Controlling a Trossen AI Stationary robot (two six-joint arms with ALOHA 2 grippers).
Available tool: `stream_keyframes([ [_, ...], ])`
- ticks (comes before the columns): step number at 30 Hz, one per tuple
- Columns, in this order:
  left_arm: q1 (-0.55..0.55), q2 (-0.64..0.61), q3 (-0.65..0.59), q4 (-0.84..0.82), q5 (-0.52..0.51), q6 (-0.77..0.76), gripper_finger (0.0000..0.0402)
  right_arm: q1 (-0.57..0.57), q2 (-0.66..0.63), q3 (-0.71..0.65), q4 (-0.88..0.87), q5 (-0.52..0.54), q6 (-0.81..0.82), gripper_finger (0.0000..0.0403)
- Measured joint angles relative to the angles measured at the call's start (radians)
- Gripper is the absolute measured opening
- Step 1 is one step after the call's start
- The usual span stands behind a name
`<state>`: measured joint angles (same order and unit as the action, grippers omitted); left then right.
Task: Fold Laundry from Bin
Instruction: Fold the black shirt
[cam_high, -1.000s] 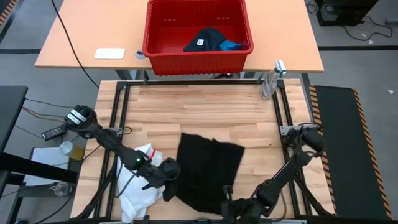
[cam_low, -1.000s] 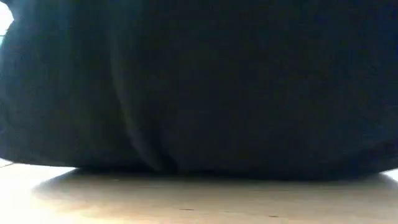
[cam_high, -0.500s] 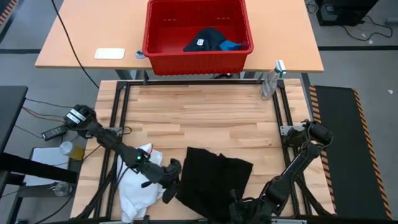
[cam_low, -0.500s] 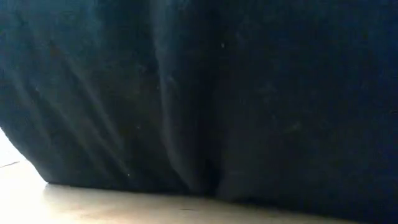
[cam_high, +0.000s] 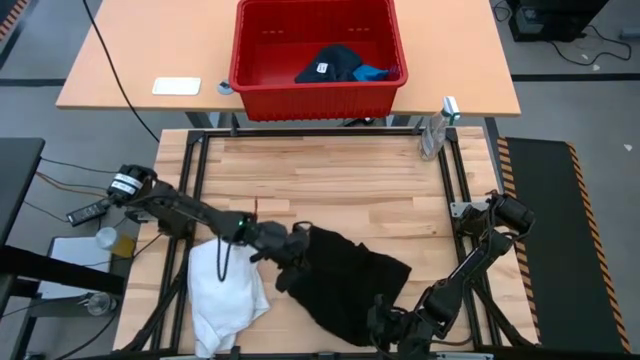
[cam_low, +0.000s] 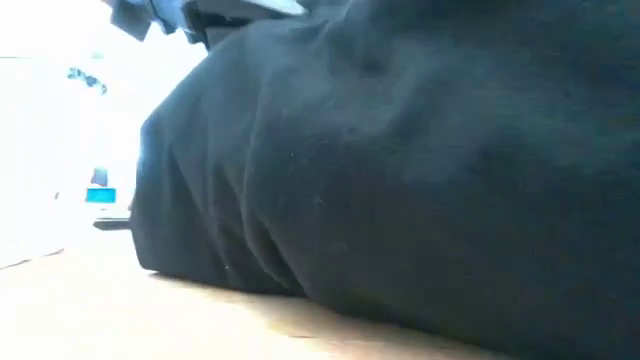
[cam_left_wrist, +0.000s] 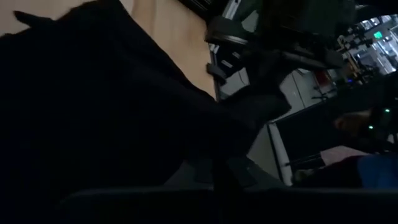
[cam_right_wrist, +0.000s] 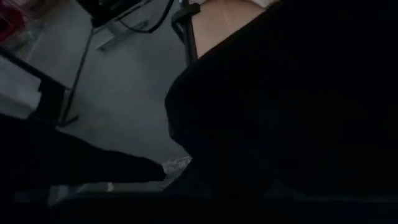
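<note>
Black garment (cam_high: 345, 283) spread on tabletop (cam_high: 330, 180), well short of red bin (cam_high: 317, 45). Left pincer (cam_high: 296, 243) clamped on its far-left edge, right pincer (cam_high: 385, 322) clamped on near edge. Mid-fold; next, probably laying the lifted edge flat.

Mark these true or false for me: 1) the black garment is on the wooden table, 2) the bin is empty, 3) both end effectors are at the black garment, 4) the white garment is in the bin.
1) True: the black garment lies on the wooden table.
2) False: the red bin holds a dark navy garment and a small blue one.
3) True: the left end effector and right end effector are shut at its edges.
4) False: the white garment lies at the table's near left edge.
</note>
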<state>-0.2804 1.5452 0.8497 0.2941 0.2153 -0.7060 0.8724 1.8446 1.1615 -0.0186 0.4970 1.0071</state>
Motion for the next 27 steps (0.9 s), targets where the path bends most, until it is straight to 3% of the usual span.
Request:
stream_keyframes([
  [5,0.081,0.000,0.000,-0.011,0.069,0.032,0.0000,0.000,0.000,0.000,0.009,0.001,0.036,0.0021],
  [19,0.193,0.087,0.000,0.033,0.038,0.286,0.0000,-0.021,0.000,-0.101,0.005,0.003,0.284,0.0020],
  [27,0.227,0.115,0.000,0.064,-0.102,0.522,0.0003,-0.059,0.000,-0.103,0.001,0.015,0.452,0.0020],
])
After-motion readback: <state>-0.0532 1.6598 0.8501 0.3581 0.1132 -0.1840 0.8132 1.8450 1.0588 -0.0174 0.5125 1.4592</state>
